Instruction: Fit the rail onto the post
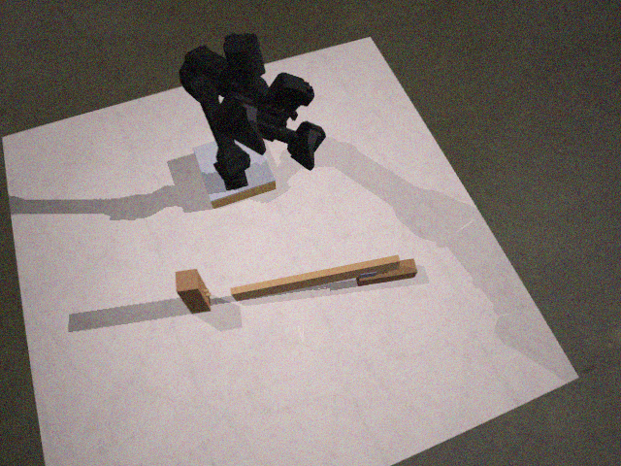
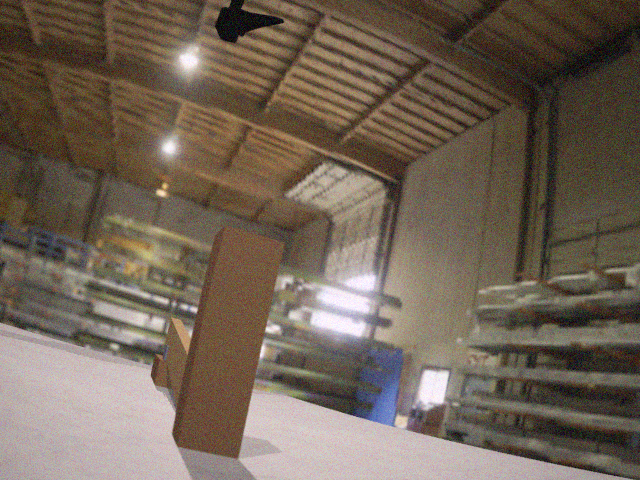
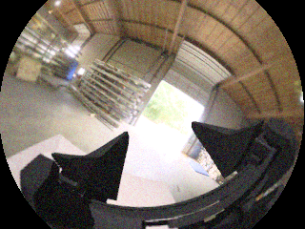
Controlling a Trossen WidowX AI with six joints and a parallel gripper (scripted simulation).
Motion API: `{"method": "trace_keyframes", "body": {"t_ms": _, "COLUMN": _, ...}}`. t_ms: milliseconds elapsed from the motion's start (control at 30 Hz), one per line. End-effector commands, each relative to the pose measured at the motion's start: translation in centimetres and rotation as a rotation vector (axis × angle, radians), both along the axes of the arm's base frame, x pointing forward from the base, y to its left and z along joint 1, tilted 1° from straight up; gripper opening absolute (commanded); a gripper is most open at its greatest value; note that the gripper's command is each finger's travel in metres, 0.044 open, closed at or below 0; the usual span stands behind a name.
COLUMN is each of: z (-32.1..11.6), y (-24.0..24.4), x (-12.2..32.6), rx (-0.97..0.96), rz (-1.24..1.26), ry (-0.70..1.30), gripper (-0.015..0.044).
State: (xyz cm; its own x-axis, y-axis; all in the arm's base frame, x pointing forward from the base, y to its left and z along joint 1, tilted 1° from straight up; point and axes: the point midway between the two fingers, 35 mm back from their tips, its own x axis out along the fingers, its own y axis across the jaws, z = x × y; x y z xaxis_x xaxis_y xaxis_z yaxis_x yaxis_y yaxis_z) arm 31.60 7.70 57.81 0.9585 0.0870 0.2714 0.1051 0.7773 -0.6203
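- The post [image 1: 192,289] stands on the desk [image 1: 350,376], its pegs [image 1: 206,294] bare.
- The rail [image 1: 314,277] lies just beside them, near end down and apart, far end in the bracket [image 1: 388,272]; fitting is not yet begun.
- The tool [image 1: 307,144] hangs spread wide and empty, well apart from the rail.

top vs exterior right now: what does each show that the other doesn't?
Only the top view: the full length of the rail, its far end on the footboard block, the pegs on the post's face with a gap to the rail's near end, the arm's base plate, and the folded arm with the gripper, jaws open and empty, well away from the rail.

Only the exterior view: the post's full height, and the warehouse background.

Both: the post, part of the rail, the white table.
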Motion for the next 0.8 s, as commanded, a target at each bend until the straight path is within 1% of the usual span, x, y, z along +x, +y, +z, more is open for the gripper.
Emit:
{"method": "trace_keyframes", "body": {"t_ms": 0, "z": -1.7, "y": -0.2, "x": 1.3, "rx": -0.042, "rz": -0.017, "ry": 0.056, "gripper": 0.044}}
{"method": "trace_keyframes", "body": {"t_ms": 100, "z": -5.1, "y": -0.1, "x": 3.8, "rx": -0.114, "rz": -0.034, "ry": 0.165, "gripper": 0.044}}
{"method": "trace_keyframes", "body": {"t_ms": 233, "z": -11.3, "y": -0.1, "x": 7.2, "rx": -0.231, "rz": -0.037, "ry": 0.349, "gripper": 0.044}}
{"method": "trace_keyframes", "body": {"t_ms": 367, "z": -17.7, "y": -0.6, "x": 9.6, "rx": -0.333, "rz": -0.026, "ry": 0.533, "gripper": 0.044}}
{"method": "trace_keyframes", "body": {"t_ms": 433, "z": -20.1, "y": -1.0, "x": 10.2, "rx": -0.375, "rz": -0.02, "ry": 0.604, "gripper": 0.044}}
{"method": "trace_keyframes", "body": {"t_ms": 567, "z": -26.9, "y": -2.4, "x": 11.0, "rx": -0.505, "rz": 0.007, "ry": 0.817, "gripper": 0.044}}
{"method": "trace_keyframes", "body": {"t_ms": 767, "z": -36.5, "y": -4.8, "x": 9.8, "rx": -0.665, "rz": 0.106, "ry": 1.143, "gripper": 0.044}}
